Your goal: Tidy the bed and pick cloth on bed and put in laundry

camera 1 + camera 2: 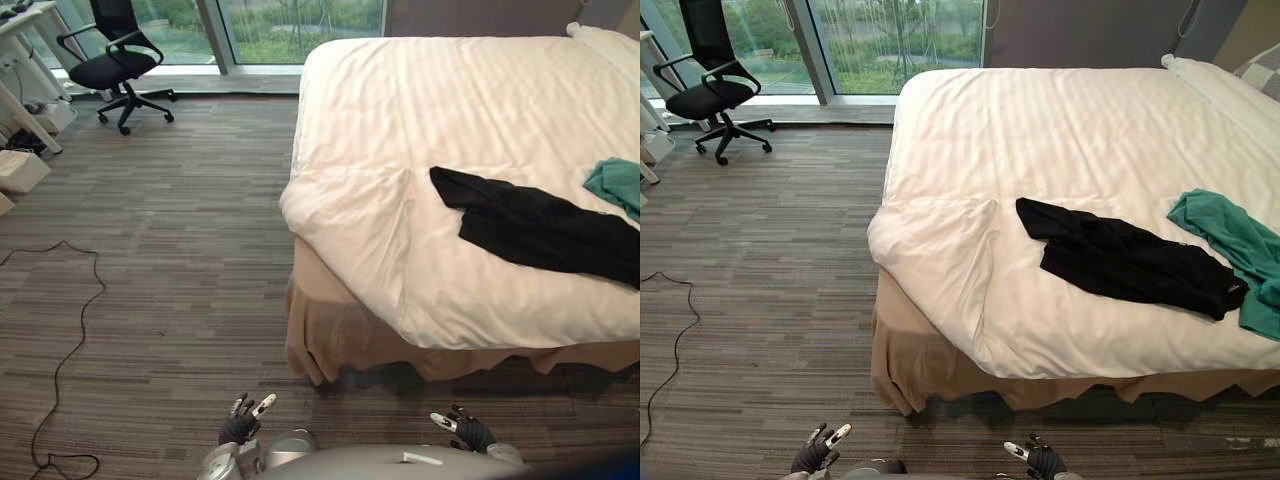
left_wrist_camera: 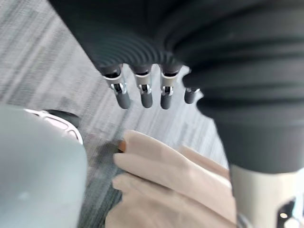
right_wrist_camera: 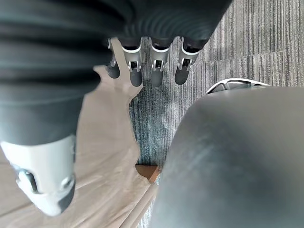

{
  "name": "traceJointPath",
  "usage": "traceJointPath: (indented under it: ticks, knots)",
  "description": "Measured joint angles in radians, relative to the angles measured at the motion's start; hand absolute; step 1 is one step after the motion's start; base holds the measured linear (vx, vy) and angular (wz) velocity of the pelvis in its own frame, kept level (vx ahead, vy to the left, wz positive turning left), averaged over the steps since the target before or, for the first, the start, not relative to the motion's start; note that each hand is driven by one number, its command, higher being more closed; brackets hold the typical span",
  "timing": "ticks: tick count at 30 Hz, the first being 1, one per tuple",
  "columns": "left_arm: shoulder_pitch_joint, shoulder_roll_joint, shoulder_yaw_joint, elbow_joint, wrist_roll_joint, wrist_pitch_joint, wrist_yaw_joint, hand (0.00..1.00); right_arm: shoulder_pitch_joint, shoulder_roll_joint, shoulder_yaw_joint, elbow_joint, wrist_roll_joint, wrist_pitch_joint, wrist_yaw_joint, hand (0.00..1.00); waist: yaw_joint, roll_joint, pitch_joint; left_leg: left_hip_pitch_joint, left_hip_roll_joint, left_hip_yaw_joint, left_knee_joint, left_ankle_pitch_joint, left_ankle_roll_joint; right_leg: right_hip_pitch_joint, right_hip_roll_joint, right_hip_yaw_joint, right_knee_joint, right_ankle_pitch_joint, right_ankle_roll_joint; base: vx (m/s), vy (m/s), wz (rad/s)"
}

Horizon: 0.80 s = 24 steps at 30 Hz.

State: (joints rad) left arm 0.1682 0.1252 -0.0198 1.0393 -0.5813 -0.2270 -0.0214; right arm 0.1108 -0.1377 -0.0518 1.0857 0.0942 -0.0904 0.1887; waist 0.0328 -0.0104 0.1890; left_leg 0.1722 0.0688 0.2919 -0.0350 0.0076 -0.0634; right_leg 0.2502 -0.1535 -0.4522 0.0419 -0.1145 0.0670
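A black garment (image 1: 1130, 260) lies spread flat on the white bed (image 1: 1060, 130) near its front right part. A teal cloth (image 1: 1240, 245) lies crumpled just right of it, at the bed's right side. The duvet's front left corner (image 1: 935, 245) is folded and rumpled. My left hand (image 1: 243, 422) hangs low over the carpet in front of the bed, fingers (image 2: 142, 92) relaxed and holding nothing. Lower right, my right hand (image 1: 465, 428) also hangs open, its fingers (image 3: 156, 71) straight above the carpet beside the tan bed skirt (image 3: 109, 156).
A black office chair (image 1: 118, 60) stands at the back left by the window (image 1: 290, 25). A white desk (image 1: 25, 60) and boxes sit at the far left. Striped carpet (image 1: 170, 260) stretches left of the bed. A pillow (image 1: 1225, 90) lies at the bed's far right.
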Motion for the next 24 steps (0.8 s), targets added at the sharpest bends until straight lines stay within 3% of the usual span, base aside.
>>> traceJointPath:
  ticks: [2, 7, 14, 20, 24]
  knots:
    - [0.001, -0.004, 0.003, 0.006, -0.07, 0.006, 0.021, 0.0, 0.0, 0.0, -0.015, 0.001, 0.0, 0.008, -0.005, 0.0, -0.015, 0.006, 0.001, 0.017, -0.001, -0.026, -0.06, 0.033, -0.002, -0.002, 0.005, -0.023, 0.004, -0.005, 0.008, -0.1, -0.058, 0.4]
    - [0.006, -0.041, 0.054, 0.004, -0.194, -0.002, 0.059, 0.0, 0.0, -0.003, -0.019, 0.0, -0.001, 0.033, -0.014, 0.0, -0.015, 0.011, 0.006, 0.009, -0.005, -0.082, -0.07, 0.053, 0.003, 0.001, -0.003, -0.061, 0.029, -0.032, 0.033, -0.12, -0.026, 0.28]
    - [0.022, -0.042, 0.18, -0.112, -0.232, -0.114, 0.193, 0.0, -0.002, -0.019, -0.024, 0.001, 0.001, 0.091, 0.01, 0.0, -0.011, 0.014, -0.02, -0.038, -0.007, -0.121, -0.07, 0.062, 0.0, -0.023, -0.001, -0.091, 0.029, -0.04, 0.036, -0.03, -0.001, 0.17]
    - [-0.014, -0.028, 0.238, -0.293, -0.21, -0.237, 0.31, 0.0, -0.025, -0.029, -0.027, 0.001, 0.001, 0.132, 0.044, 0.0, -0.013, 0.028, -0.035, -0.051, -0.015, -0.14, -0.07, 0.067, 0.005, -0.021, 0.003, -0.107, 0.025, -0.025, 0.026, 0.05, -0.013, 0.1]
    - [-0.056, 0.016, 0.264, -0.368, -0.067, -0.283, 0.422, 0.0, -0.065, -0.029, -0.024, 0.0, 0.015, 0.144, 0.045, 0.0, -0.014, 0.029, -0.036, -0.05, -0.015, -0.138, -0.07, 0.066, 0.005, -0.01, 0.008, -0.107, 0.01, -0.021, 0.018, 0.05, -0.015, 0.0]
